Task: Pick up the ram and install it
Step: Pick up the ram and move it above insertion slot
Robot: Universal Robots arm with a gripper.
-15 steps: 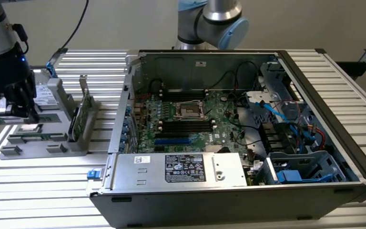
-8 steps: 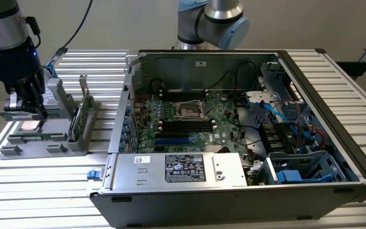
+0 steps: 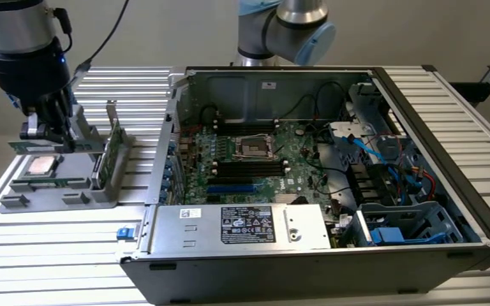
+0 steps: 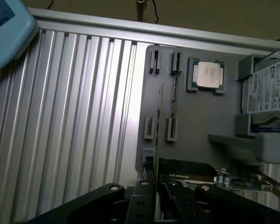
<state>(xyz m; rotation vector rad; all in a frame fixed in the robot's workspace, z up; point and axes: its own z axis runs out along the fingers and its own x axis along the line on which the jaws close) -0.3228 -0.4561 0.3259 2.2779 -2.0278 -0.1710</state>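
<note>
Gripper [image 3: 51, 140] clamped mid-length on the ram [image 3: 23, 146], over the tray [image 3: 23, 203]'s near side; light, stiff, fragile, so I'm pinching flat faces gently

We lose the grey robot arm [image 3: 20, 32] past the exterior view's upper edge. There the black claw [image 3: 51, 140], clamped on the long, slim green ram stick [image 3: 25, 146], covers the stick's middle. In the wrist view the claw [image 4: 159, 186] is cropped by the edge. The ram stick [image 4: 160, 121] shows edge-on, so we cannot see its chips. The silver hard drive [image 4: 268, 88] is cut off, its label print too small to read.
</note>
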